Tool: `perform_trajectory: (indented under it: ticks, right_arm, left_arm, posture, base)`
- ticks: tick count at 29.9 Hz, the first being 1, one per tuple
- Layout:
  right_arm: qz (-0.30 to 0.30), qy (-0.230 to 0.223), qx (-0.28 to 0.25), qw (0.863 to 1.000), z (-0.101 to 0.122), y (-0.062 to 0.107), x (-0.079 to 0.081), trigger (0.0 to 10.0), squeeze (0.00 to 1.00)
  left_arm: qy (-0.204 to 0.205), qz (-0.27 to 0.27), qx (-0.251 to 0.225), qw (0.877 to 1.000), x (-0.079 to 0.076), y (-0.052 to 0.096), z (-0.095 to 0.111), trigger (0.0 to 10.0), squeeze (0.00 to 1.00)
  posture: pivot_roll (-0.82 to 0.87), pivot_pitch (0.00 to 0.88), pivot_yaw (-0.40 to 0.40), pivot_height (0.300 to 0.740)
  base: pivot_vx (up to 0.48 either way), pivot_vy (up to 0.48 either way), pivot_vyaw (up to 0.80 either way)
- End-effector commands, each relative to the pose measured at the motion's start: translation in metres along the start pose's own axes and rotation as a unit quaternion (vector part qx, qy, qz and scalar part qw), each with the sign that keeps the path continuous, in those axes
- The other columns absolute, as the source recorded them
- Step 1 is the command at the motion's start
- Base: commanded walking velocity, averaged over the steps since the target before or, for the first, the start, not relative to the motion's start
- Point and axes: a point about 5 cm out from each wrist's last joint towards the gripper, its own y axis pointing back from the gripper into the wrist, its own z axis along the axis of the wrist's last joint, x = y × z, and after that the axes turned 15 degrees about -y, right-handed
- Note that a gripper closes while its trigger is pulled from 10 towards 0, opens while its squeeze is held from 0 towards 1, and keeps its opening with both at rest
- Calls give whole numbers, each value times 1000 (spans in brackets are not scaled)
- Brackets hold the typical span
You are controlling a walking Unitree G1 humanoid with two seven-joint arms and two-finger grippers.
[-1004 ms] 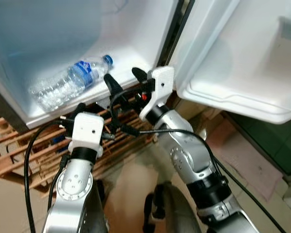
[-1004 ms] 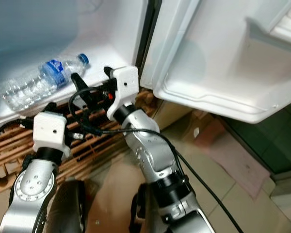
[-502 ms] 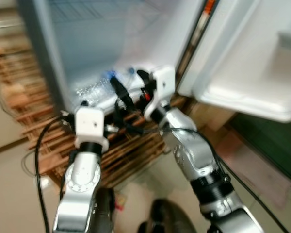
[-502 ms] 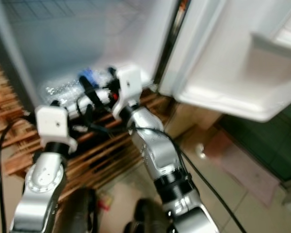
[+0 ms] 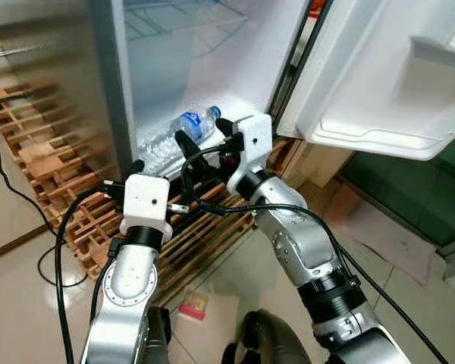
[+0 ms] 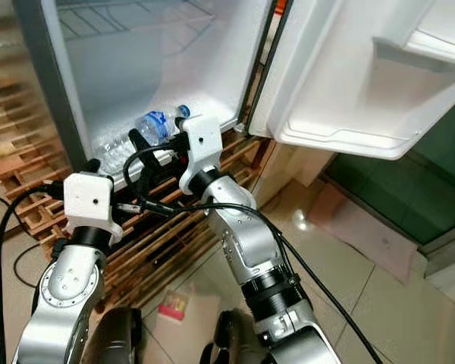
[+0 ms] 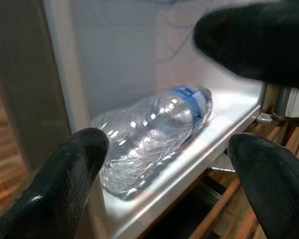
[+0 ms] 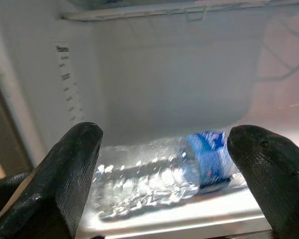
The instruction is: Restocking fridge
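The robot's head has come up and it seems to have drawn back a little over the last second: before, the view looked steeply down onto the fridge floor, and now it takes in the wire shelf above, the side wall and the wooden pallet (image 5: 53, 159) under the fridge (image 6: 174, 68). The water bottle (image 5: 183, 130) itself hasn't shifted; it lies on its side on the fridge's bottom floor, blue cap toward the open door (image 6: 356, 83). The right end effector (image 5: 201, 135) is held just in front of the bottle, its fingers spread wide and holding nothing, the bottle framed between them in its wrist view. The left end effector (image 7: 174, 164) sits lower, near the fridge's front lip, fingers likewise spread and empty. My reading is that the bottle is already delivered and the arms are pulling clear, so shutting the door or fetching another item likely comes next.
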Motion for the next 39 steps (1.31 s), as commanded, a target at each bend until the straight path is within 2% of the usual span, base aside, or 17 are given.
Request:
perform_trajectory:
  ticks: [1, 4, 6, 7, 11, 17, 21, 23, 31, 32, 36, 38, 39]
  right_arm:
    - [-12, -3, 7, 1000, -2, 5, -6, 10000, 0]
    - [-13, -3, 11, 1000, -4, 5, -6, 10000, 0]
    - [-14, -4, 17, 1000, -6, 6, -7, 10000, 0]
    - [-14, -4, 17, 1000, -6, 6, -7, 10000, 0]
    - [-27, -8, 42, 999, -14, 4, -17, 10000, 0]
    - [-19, -14, 62, 998, -17, -3, -22, 10000, 0]
    - [17, -55, 90, 994, -21, -15, -12, 10000, 0]
    - [23, -56, 90, 994, -20, -23, -8, 10000, 0]
    - [37, -55, 100, 993, -23, -35, -1, 10000, 0]
    - [45, -57, 103, 992, -24, -43, 4, 10000, 0]
    - [62, -54, 98, 992, -23, -53, 15, 10000, 0]
    - [81, -47, 91, 991, -21, -60, 26, 10000, 0]
    - [101, -41, 87, 990, -17, -69, 39, 10000, 0]
  left_arm:
    - [-8, -27, -11, 1000, -8, 3, 6, 10000, 0]
    - [-25, -58, -9, 998, -6, 13, 5, 10000, 0]
    - [-40, -61, 8, 997, 5, 28, -4, 10000, 0]
    - [-40, -61, 8, 997, 5, 28, -4, 10000, 0]
    - [-55, -17, 31, 998, 28, 54, -14, 10000, 0]
    - [-57, 6, 32, 998, 36, 55, -12, 10000, 0]
    - [-60, 10, 30, 998, 41, 55, -12, 10000, 0]
    - [-63, 14, 27, 998, 44, 53, -11, 10000, 0]
    - [-62, 12, 21, 998, 45, 51, -7, 10000, 0]
    - [-63, 8, 20, 998, 47, 53, -4, 10000, 0]
    - [-67, 2, 23, 997, 51, 61, 0, 10000, 0]
    - [-70, -1, 29, 997, 54, 67, 2, 10000, 0]
    - [-72, -4, 36, 997, 56, 71, 2, 10000, 0]
  posture:
    - [168, 115, -163, 660]
    - [165, 115, -162, 660]
    - [173, 115, -159, 660]
    - [173, 115, -159, 660]
    - [202, 108, -170, 660]
    - [228, 101, -175, 660]
    - [243, 105, -171, 660]
    - [249, 113, -167, 660]
    - [258, 134, -159, 660]
    - [273, 159, -146, 660]
    - [294, 188, -129, 660]
    - [307, 209, -114, 660]
    - [313, 220, -105, 660]
  base:
    - [0, 0, 0]
    - [0, 0, 0]
    - [0, 0, 0]
    - [0, 0, 0]
    - [0, 0, 0]
    - [0, 0, 0]
    - [0, 0, 0]
    - [0, 0, 0]
    - [0, 0, 0]
    - [0, 0, 0]
    - [0, 0, 0]
    - [0, 0, 0]
    - [0, 0, 0]
